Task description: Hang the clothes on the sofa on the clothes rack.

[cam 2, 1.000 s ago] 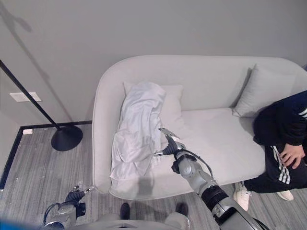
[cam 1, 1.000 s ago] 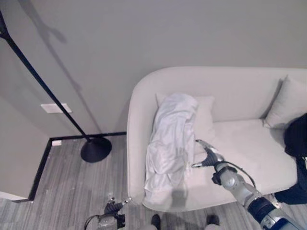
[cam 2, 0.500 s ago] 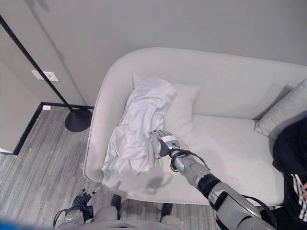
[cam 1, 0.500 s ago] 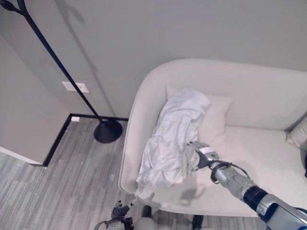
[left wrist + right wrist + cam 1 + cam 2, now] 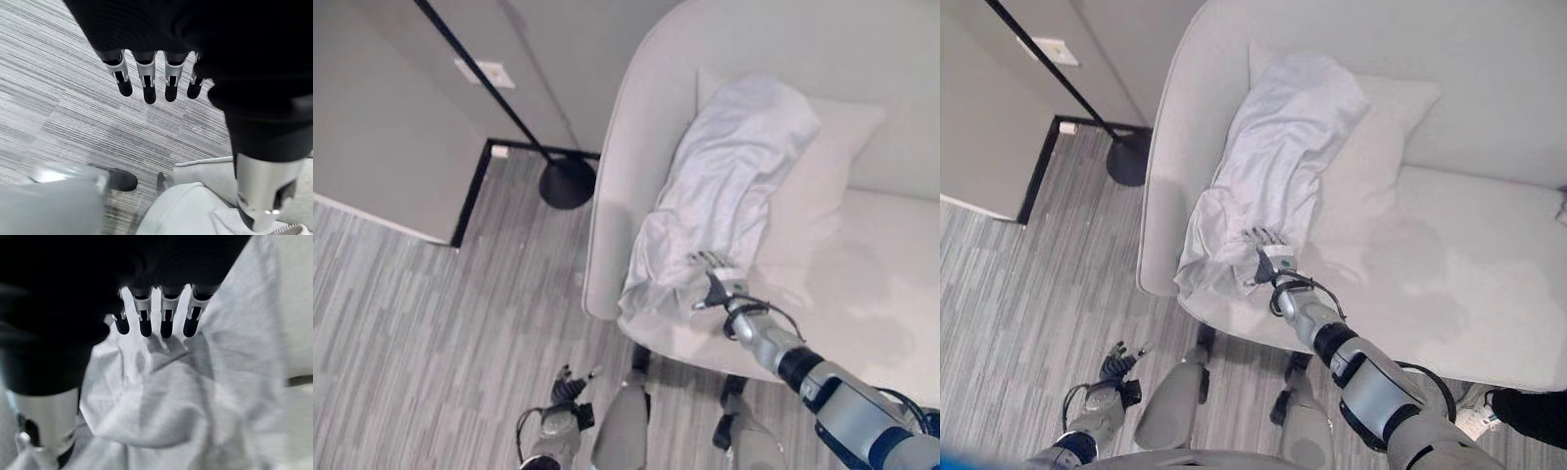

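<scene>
The shirt point(image 5: 724, 186) lies draped down the sofa point(image 5: 1489, 284), its top over a cushion point(image 5: 822, 166) against the backrest and its lower end bunched at the front edge of the seat. My right robot hand point(image 5: 1268, 257) is at that bunched end, fingers point(image 5: 166, 323) straight and spread over the cloth; I can't quite tell from the wrist view whether the tips press it or hover just above. Nothing is pinched yet.

What worries me: the cloth is thin, white, soft and loosely creased, so a shallow close could catch one fold and leave the rest trailing, or slide off altogether. The bunch sits right at the seat's lip, and a push rather than a pinch could tip it onto the floor point(image 5: 431, 323). A low grip also means a long tail to snag on the way to the rack point(image 5: 524, 132), a slim black pole on a round base, standing well apart by the wall.

The sofa is pale, rounded and matte; the floor is grey striped plank. My left robot hand point(image 5: 151, 81) hangs over it, fingers relaxed.
</scene>
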`<state>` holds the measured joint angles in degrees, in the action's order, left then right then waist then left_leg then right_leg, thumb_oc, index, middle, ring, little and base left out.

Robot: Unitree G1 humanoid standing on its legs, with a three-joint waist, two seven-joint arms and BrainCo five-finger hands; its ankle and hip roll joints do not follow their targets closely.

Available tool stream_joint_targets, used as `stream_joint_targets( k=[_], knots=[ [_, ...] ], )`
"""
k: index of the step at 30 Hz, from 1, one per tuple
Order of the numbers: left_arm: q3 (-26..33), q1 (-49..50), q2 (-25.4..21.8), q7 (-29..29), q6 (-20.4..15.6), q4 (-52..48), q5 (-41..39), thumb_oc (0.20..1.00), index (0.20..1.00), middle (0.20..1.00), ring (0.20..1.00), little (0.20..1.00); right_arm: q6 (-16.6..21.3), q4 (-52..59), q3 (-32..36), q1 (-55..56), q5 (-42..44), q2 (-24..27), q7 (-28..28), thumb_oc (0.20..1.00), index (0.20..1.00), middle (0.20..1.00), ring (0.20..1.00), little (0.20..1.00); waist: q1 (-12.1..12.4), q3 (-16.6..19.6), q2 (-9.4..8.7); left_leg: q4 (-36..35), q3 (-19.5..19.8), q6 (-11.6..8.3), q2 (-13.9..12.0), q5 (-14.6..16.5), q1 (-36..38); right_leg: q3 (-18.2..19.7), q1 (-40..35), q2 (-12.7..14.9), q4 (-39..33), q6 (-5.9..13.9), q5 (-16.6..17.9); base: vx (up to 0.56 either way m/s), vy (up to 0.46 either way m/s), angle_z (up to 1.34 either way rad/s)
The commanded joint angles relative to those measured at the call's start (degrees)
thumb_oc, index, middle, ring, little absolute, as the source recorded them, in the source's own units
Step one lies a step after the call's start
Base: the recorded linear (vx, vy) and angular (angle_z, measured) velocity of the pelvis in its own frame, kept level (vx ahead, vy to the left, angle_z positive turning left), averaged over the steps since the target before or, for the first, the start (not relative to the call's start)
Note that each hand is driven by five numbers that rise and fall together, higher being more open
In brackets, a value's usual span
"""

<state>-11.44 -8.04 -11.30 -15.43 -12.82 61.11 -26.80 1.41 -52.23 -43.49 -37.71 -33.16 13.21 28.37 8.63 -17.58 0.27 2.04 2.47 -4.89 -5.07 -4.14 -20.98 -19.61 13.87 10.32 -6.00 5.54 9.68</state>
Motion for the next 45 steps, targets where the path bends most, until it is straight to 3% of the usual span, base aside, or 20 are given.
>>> stream_joint_targets(
  k=[1,6,9,10,14,15,16,17,18,26,30,36,38,39,41,43,45],
  knots=[
    [-4.8,-1.2,-1.1,-1.3,-2.0,0.0,-1.5,1.0,1.0,1.0,1.0,1.0,-0.6,-2.6,-1.2,-3.8,0.1,0.4,3.5,1.0,1.0,1.0,1.0,1.0,1.2,0.7,0.63,-0.4,-0.4,-3.45,-2.8,-0.4,-2.7,0.7,-3.1,9.1,1.1,6.66,-1.4,-0.07,0.049,0.06],
    [-9.2,-1.1,-2.0,-1.6,-2.7,-5.7,-0.5,1.0,1.0,1.0,1.0,1.0,-2.7,-16.3,2.4,-7.6,4.4,-1.2,5.0,1.0,1.0,1.0,1.0,1.0,3.4,-2.1,2.94,3.6,0.8,-2.69,-0.6,0.3,-8.5,-0.2,-0.6,10.8,1.3,7.2,-0.3,-0.05,0.059,0.19],
    [-9.9,-0.9,-2.2,-1.4,-2.8,-7.0,-0.7,1.0,1.0,1.0,1.0,1.0,-3.0,-19.2,3.8,-8.4,6.4,-0.7,4.7,1.0,1.0,1.0,1.0,1.0,4.3,-2.7,3.79,4.9,1.1,-2.43,0.1,0.6,-10.5,-0.6,0.4,11.4,1.4,7.4,0.1,0.0,0.057,0.03],
    [-10.3,-0.9,-2.3,-1.4,-2.9,-7.4,-0.9,1.0,1.0,1.0,1.0,1.0,-3.3,-21.1,4.4,-8.4,7.4,0.1,4.5,1.0,1.0,1.0,1.0,1.0,5.0,-3.4,4.53,6.1,1.3,-2.68,0.2,2.3,-11.6,-0.6,0.5,11.4,1.3,7.91,-0.3,0.04,0.053,0.16],
    [-11.1,-0.5,-3.0,-1.8,-2.9,-12.7,-1.1,1.0,1.0,1.0,1.0,1.0,-4.9,-24.9,6.2,-8.6,9.6,0.4,2.8,1.0,1.0,1.0,1.0,1.0,6.3,-5.1,6.08,10.1,1.5,-2.01,2.0,4.0,-16.5,-0.9,2.6,12.3,1.5,8.19,0.2,0.0,0.085,0.12],
    [-11.1,-0.5,-3.0,-1.9,-2.8,-13.1,-1.1,1.0,1.0,1.0,1.0,1.0,-5.2,-25.7,6.7,-8.4,10.3,0.0,1.9,0.95,0.95,0.95,0.95,0.95,6.5,-5.3,6.26,10.5,1.5,-1.91,2.2,4.2,-17.1,-0.9,2.9,12.5,1.4,8.27,0.3,0.0,0.065,0.04],
    [-11.1,-0.5,-3.0,-1.9,-2.8,-13.1,-1.1,1.0,1.0,1.0,1.0,1.0,-5.2,-25.7,6.7,-8.4,10.3,0.0,1.9,0.57,0.57,0.57,0.57,0.57,6.5,-5.2,6.25,10.6,1.5,-1.9,2.2,4.2,-17.1,-0.9,2.9,12.5,1.5,8.27,0.3,0.0,0.032,0.01],
    [-11.1,-0.5,-3.1,-2.0,-2.6,-13.2,-0.9,1.0,1.0,1.0,1.0,1.0,-5.4,-26.2,6.9,-8.1,10.8,-0.3,1.2,0.332,0.332,0.332,0.332,0.332,6.6,-5.4,6.27,11.0,1.5,-1.86,2.4,4.3,-17.7,-1.1,3.1,12.6,1.4,8.35,0.3,0.0,0.0,0.0],
    [-11.1,-0.5,-3.1,-2.1,-2.6,-13.6,-0.6,1.0,1.0,1.0,1.0,1.0,-5.5,-26.3,6.9,-7.8,10.8,-0.2,0.9,0.2,0.2,0.2,0.2,0.2,6.6,-5.3,6.22,11.3,1.5,-1.82,2.7,4.5,-18.1,-1.1,3.2,12.7,1.4,8.39,0.4,0.0,0.0,0.0],
    [-8.2,-0.1,-2.9,-3.5,-1.8,-12.4,0.6,1.0,1.0,1.0,1.0,1.0,-6.6,-24.6,7.0,-1.1,9.7,-3.2,1.1,0.2,0.2,0.2,0.2,0.2,5.1,-4.5,3.8,11.7,1.4,-1.57,2.5,5.6,-16.9,-1.1,2.3,12.3,1.4,8.34,0.2,0.01,0.001,0.02],
    [-8.2,-0.1,-2.7,-4.3,-1.1,-11.2,1.5,1.0,1.0,1.0,1.0,1.0,-6.4,-25.7,11.1,0.2,15.6,-4.5,2.1,0.2,0.2,0.2,0.2,0.2,4.1,-3.6,2.52,11.5,1.3,-1.72,1.5,5.9,-14.9,-0.8,1.2,11.9,1.4,8.08,0.0,0.01,-0.035,-0.01],
    [-7.7,0.2,-2.6,-4.5,-0.5,-9.1,2.0,1.0,1.0,1.0,1.0,1.0,-2.7,-20.3,17.6,2.1,27.1,-3.5,5.8,0.2,0.2,0.2,0.2,0.2,1.9,-1.3,0.41,9.4,0.8,-1.85,-0.5,5.7,-10.1,-0.2,-1.1,10.9,1.3,7.64,-1.0,0.01,-0.034,-0.11],
    [-7.5,0.3,-2.7,-4.5,-0.3,-8.9,2.1,1.0,1.0,1.0,1.0,1.0,-1.9,-18.4,18.8,2.2,29.1,-3.2,6.2,0.2,0.2,0.2,0.2,0.2,1.1,-1.0,-0.24,8.9,0.6,-1.38,-0.1,4.3,-9.9,-0.3,-0.8,11.4,1.4,7.24,-0.3,-0.04,0.004,-0.09],
    [-6.8,0.8,-2.8,-4.6,0.1,-8.6,2.1,1.0,1.0,1.0,1.0,1.0,-0.3,-13.4,21.2,2.9,33.3,-2.8,7.1,0.2,0.2,0.2,0.2,0.2,-0.1,0.3,-1.3,7.9,-0.1,-1.38,-0.8,4.3,-7.8,0.4,-1.6,10.9,1.3,7.04,-0.6,0.03,-0.02,-0.1],
    [-6.5,1.0,-2.8,-4.7,0.4,-8.6,2.4,1.0,1.0,1.0,1.0,1.0,0.7,-9.9,22.4,3.2,35.3,-2.5,7.7,0.2,0.2,0.2,0.2,0.2,-0.7,0.8,-1.76,7.3,-0.5,-1.43,-1.2,4.2,-6.7,0.7,-2.0,10.7,1.2,6.96,-0.8,0.03,-0.04,-0.09],
    [-5.4,2.2,-2.9,-4.4,1.5,-9.8,2.8,1.0,1.0,1.0,1.0,1.0,3.4,3.9,26.3,6.3,41.2,-1.7,8.1,0.2,0.2,0.2,0.2,0.2,-2.6,3.3,-3.29,4.5,-1.6,-1.42,-1.9,3.7,-2.4,1.3,-4.0,10.1,1.0,6.74,-1.3,0.06,-0.043,-0.17],
    [-5.2,2.6,-2.8,-4.2,1.8,-10.1,2.6,1.0,1.0,1.0,1.0,1.0,4.3,6.7,27.4,7.6,43.6,-1.8,8.0,0.2,0.2,0.2,0.2,0.2,-3.2,4.0,-3.64,3.5,-2.1,-1.47,-2.1,3.4,-1.1,1.4,-4.6,9.9,1.0,6.68,-1.5,0.04,-0.007,-0.16]
  ],
)
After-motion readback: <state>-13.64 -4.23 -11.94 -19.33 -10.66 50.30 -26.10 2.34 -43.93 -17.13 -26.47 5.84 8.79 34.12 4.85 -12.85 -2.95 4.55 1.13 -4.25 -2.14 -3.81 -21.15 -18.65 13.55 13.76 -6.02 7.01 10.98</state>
